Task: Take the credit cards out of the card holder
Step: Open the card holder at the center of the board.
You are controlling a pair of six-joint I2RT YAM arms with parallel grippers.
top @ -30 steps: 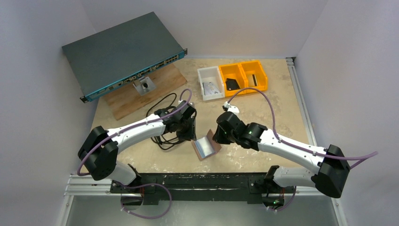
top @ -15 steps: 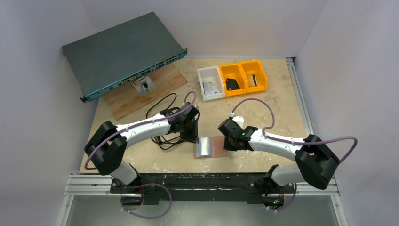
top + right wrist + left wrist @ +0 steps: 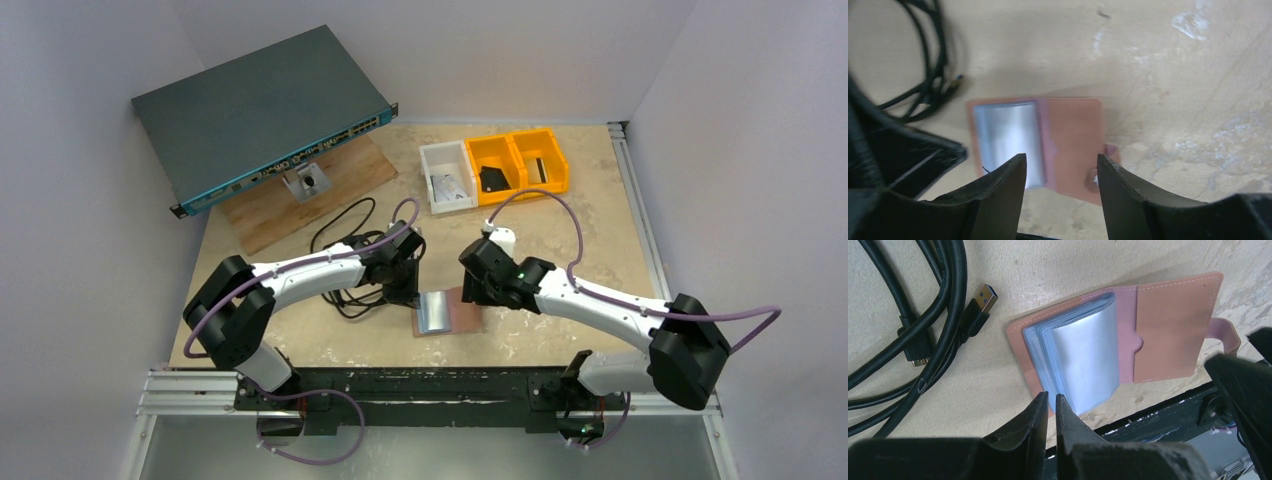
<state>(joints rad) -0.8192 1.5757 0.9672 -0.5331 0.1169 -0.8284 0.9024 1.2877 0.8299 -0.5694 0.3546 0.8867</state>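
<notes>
Centre-bottom of the top view, your card holder [image 3: 446, 312] lies open flat between both arms, left gripper [image 3: 1050, 412] nearly pressed together at its left edge, right gripper [image 3: 1060, 175] spread above its right flap.

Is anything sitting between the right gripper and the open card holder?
Nothing visible. The right gripper hangs open just above the card holder, which lies open flat on the table. The black cable lies off to the far side.

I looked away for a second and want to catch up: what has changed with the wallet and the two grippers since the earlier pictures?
The card holder, propped half-open a second ago, now lies flat and open. The right gripper has opened and lifted off it. The left gripper has nearly closed at its near-left edge. Cables, bins and the network switch stayed put.
</notes>
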